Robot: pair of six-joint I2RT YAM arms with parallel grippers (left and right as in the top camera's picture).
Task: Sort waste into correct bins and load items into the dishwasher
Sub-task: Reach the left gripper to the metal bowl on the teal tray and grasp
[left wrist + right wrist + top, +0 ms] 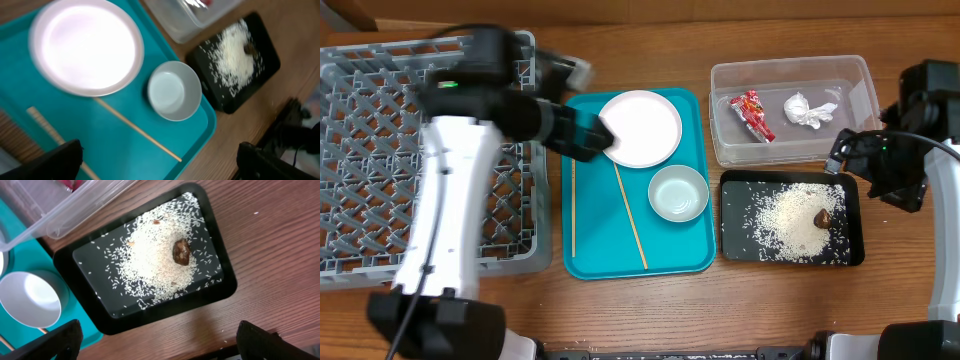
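Note:
The white plate, the grey-green bowl and two chopsticks lie on the teal tray. The clear tub holds the red wrapper and the white tissue. The black tray holds rice and the brown lump. My left gripper is open and empty above the teal tray, at the plate's left edge. My right gripper is open and empty beside the black tray. The pink bowl and cup are out of view.
The grey dish rack fills the left side, partly under my left arm. A few stray rice grains lie on the wooden table beside the black tray.

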